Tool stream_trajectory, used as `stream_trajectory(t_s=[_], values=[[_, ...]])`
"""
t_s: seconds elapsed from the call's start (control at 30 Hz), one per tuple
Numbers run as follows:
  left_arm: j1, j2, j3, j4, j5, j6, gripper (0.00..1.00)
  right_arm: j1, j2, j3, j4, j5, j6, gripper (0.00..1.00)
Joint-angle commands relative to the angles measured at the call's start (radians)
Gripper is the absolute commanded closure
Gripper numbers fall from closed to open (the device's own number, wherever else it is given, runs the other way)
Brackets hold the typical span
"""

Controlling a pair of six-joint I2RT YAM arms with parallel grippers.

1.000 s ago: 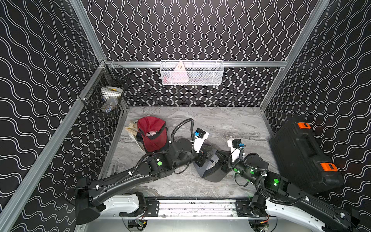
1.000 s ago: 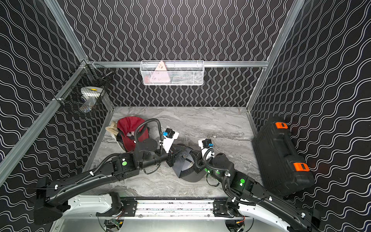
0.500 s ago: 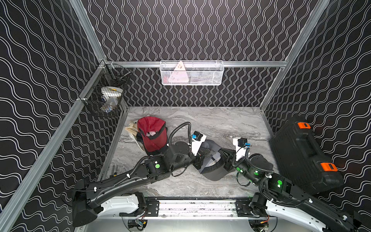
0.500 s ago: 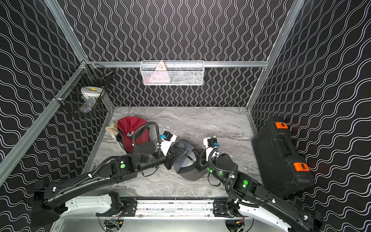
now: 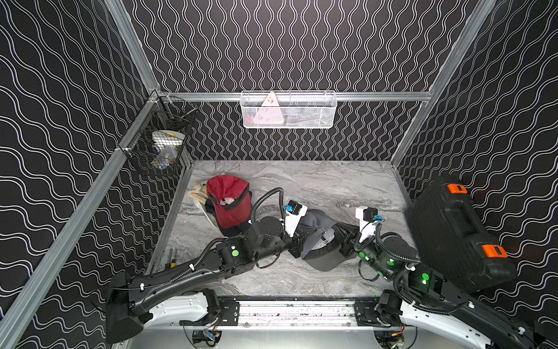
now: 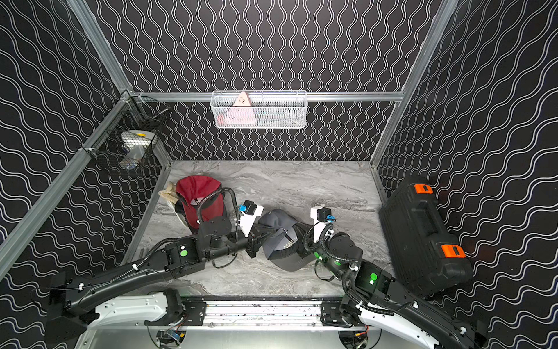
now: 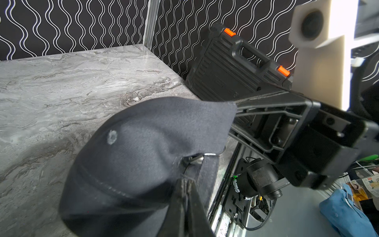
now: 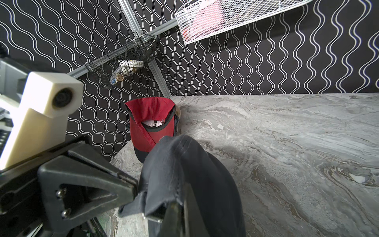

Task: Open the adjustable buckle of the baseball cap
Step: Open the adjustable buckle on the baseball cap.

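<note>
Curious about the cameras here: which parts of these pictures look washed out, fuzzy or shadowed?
Left wrist view: the white camera housing is blown out by glare; the left gripper, at the lens, looks soft, the grey cap sharp. Right wrist view: the cap throws a soft shadow on the marble table. Both top views: even light, crisp.

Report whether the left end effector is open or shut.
Shut: the left end effector tips meet, pinching the strap of the grey cap.

Both arms raised, stretched in from tabletop's front edge, converging near its front middle. Left tool [image 7: 185,184] jaws pinched tight on strap [image 7: 205,170] of dark grey fabric baseball cap [image 7: 143,143]. Right tool [image 8: 178,207] opposite, clamped on same cap's back rim.
</note>
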Motion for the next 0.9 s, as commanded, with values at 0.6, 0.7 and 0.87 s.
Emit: stream_trajectory(t_s=[0.6, 0.7, 0.87], values=[[-0.001, -0.018, -0.065, -0.041, -0.027, -0.019, 1.00, -0.001, -0.004, 0.023, 0.030, 0.062, 0.015, 1.00], [-0.001, -0.026, -0.064, -0.042, -0.031, -0.019, 0.95, -0.001, -0.008, 0.025, 0.024, 0.063, 0.016, 1.00], [-0.007, -0.057, -0.029, -0.068, -0.036, 0.013, 0.86, 0.000, -0.006, 0.032, 0.003, 0.065, 0.026, 1.00]])
